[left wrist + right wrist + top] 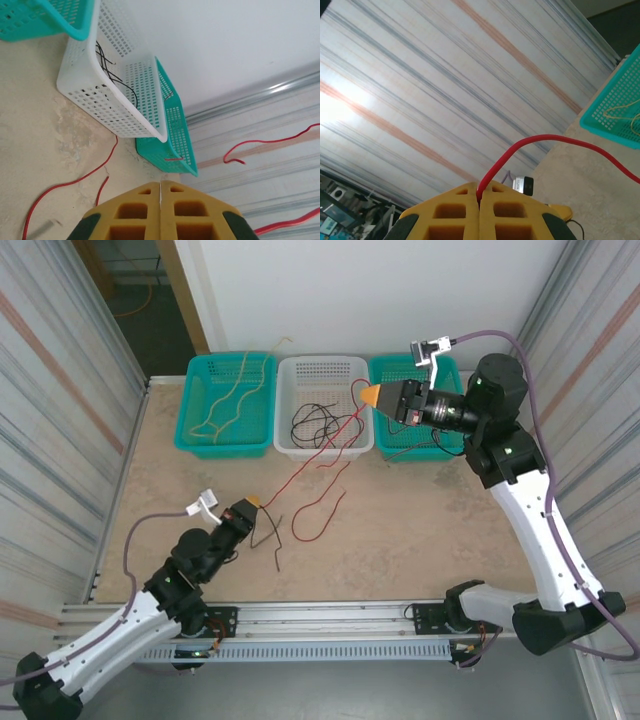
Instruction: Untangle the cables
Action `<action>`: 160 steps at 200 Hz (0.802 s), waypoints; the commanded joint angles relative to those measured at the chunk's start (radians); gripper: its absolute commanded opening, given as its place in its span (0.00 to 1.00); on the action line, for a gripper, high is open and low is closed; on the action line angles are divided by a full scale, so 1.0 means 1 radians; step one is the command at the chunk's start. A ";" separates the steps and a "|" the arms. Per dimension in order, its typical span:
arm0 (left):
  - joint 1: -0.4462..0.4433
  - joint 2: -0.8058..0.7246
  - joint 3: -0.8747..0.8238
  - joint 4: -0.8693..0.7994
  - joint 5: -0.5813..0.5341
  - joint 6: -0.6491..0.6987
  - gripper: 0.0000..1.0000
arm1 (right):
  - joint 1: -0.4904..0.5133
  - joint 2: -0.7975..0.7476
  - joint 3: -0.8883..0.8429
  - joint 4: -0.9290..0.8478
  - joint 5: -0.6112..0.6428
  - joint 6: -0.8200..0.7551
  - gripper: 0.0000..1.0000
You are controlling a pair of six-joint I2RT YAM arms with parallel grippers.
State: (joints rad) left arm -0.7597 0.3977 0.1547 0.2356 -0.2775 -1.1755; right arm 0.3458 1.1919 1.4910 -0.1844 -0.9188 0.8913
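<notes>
My right gripper (368, 396) hangs over the gap between the white basket (287, 445) and the right teal basket (395, 453), shut on a red cable (540, 140). That red cable (300, 475) runs across the white basket's front wall to my left gripper. More black cables (310, 425) lie tangled in the white basket. Yellow cables (230, 400) lie in the left teal basket (228, 358). My left gripper (257, 502) sits low over the table, its pads (150, 192) shut on the red cable. A black cable (272, 535) lies right beside its tip.
Three baskets stand in a row along the far edge of the table. Corrugated walls close in both sides. A metal rail runs along the near edge by the arm bases.
</notes>
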 commanded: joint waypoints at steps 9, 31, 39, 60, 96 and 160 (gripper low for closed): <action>0.034 0.006 -0.016 -0.216 -0.063 -0.046 0.00 | 0.007 0.006 0.097 0.138 -0.026 0.033 0.00; 0.035 0.017 -0.003 -0.237 -0.045 -0.029 0.09 | 0.056 0.029 0.139 0.073 -0.025 -0.033 0.00; 0.036 0.022 0.001 -0.246 -0.043 -0.026 0.15 | 0.077 0.039 0.158 0.040 -0.022 -0.063 0.00; 0.037 0.034 0.019 -0.289 -0.043 -0.026 0.32 | 0.119 0.061 0.199 -0.029 -0.015 -0.126 0.00; 0.052 0.046 0.018 -0.336 -0.031 -0.058 0.50 | 0.152 0.090 0.249 -0.075 -0.029 -0.171 0.00; 0.086 0.070 0.256 -0.416 -0.008 0.312 0.73 | 0.188 0.143 0.311 -0.149 -0.030 -0.233 0.00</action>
State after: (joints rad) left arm -0.6933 0.4553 0.2478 -0.1627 -0.2852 -1.1034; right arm 0.5179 1.3201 1.7721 -0.3050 -0.9394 0.7063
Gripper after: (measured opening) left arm 0.693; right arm 0.061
